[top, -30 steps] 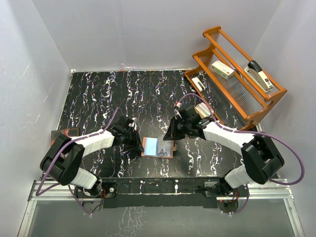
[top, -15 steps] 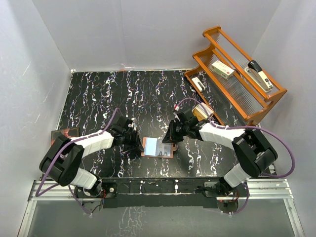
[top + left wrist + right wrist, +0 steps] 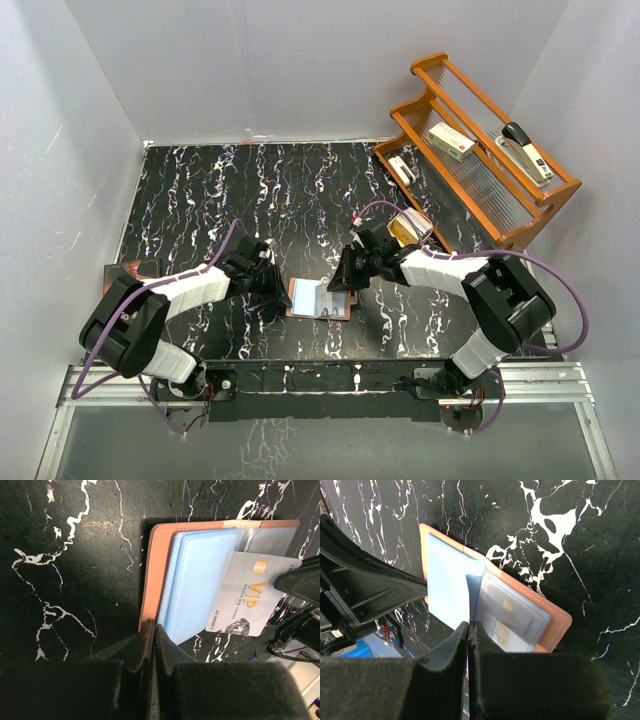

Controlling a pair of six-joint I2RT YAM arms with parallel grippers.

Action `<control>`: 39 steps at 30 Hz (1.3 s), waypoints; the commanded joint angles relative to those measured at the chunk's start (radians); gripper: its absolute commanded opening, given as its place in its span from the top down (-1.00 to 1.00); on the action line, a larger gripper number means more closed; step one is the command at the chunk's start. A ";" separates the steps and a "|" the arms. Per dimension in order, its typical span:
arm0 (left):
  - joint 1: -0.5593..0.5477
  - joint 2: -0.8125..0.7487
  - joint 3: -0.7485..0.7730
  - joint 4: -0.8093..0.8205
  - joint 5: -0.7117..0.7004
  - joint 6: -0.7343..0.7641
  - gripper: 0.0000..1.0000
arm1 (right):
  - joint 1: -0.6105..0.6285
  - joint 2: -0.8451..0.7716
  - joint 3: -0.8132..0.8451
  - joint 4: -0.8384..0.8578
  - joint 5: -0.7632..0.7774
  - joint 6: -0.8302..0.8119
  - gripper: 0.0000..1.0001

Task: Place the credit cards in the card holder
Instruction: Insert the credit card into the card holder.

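While the jaws of the left gripper point(image 3: 152, 634) are pinched shut on the near edge of the small reddish-brown leather bifold card holder point(image 3: 150, 565), those of the right gripper point(image 3: 469, 630) are closed on one end of the light blue-white rectangular plastic credit card point(image 3: 245, 600) marked VIP. That card is held over the holder's clear pale-blue sleeves point(image 3: 195, 580). The holder lies open on the black, white-veined tabletop point(image 3: 65, 545), between the two arms.
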 commanded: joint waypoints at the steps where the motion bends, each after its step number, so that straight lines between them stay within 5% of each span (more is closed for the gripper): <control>1: 0.002 -0.018 -0.025 -0.039 0.002 0.004 1.00 | 0.003 0.025 -0.008 0.051 0.011 -0.003 1.00; 22: 0.001 -0.028 -0.066 0.005 0.036 -0.040 1.00 | 0.003 0.025 -0.011 0.050 0.167 -0.055 1.00; 39: 0.001 -0.026 -0.079 0.079 0.091 -0.120 1.00 | 0.018 0.038 -0.040 0.124 0.131 0.028 1.00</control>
